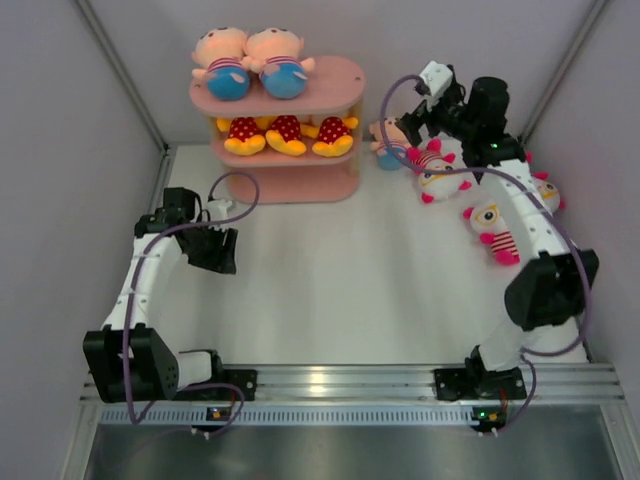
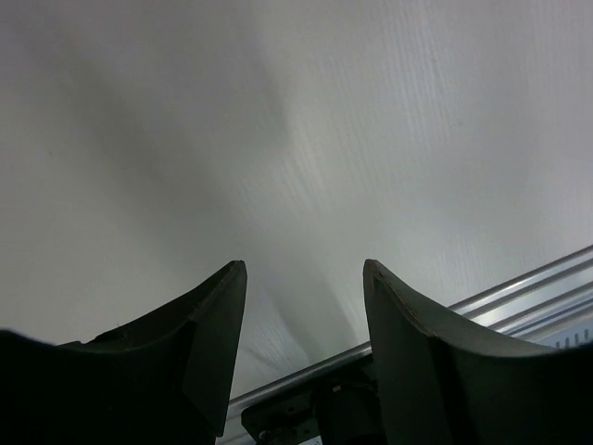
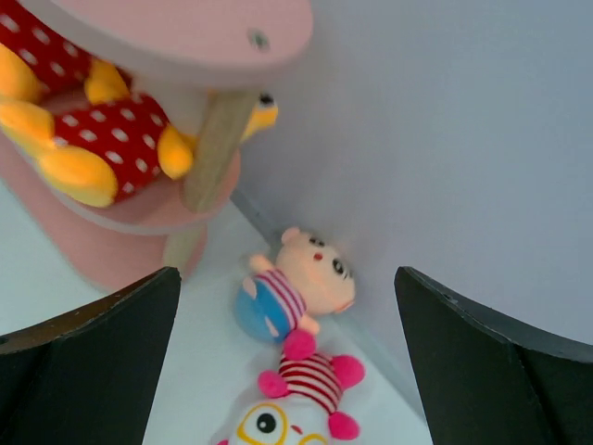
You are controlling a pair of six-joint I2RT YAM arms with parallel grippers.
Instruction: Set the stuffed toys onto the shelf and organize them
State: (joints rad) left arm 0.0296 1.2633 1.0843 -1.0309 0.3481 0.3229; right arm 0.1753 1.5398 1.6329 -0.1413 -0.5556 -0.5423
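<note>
1. Now my right gripper (image 3: 285, 275) hangs wide open, empty, facing the small peach-headed plush doll in blue pants (image 3: 298, 283) lying by the wall (image 3: 463, 139)
2. Its long axis runs 2 to 8 o'clock, head at 2

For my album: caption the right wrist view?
Open right claw facing a peach-headed plush doll in blue pants beside the pink shelf.

From above, my right arm (image 1: 527, 215) covers most of one white-faced toy (image 1: 548, 190); I only catch its edge. The shelf (image 1: 345, 85) hides the back of its bottom tier under the upper boards, so I only see the front of it. On the right wrist camera the frame cuts the shelf (image 3: 185, 28) at top and left, and a second white-faced toy (image 3: 278, 426) at the bottom.
</note>
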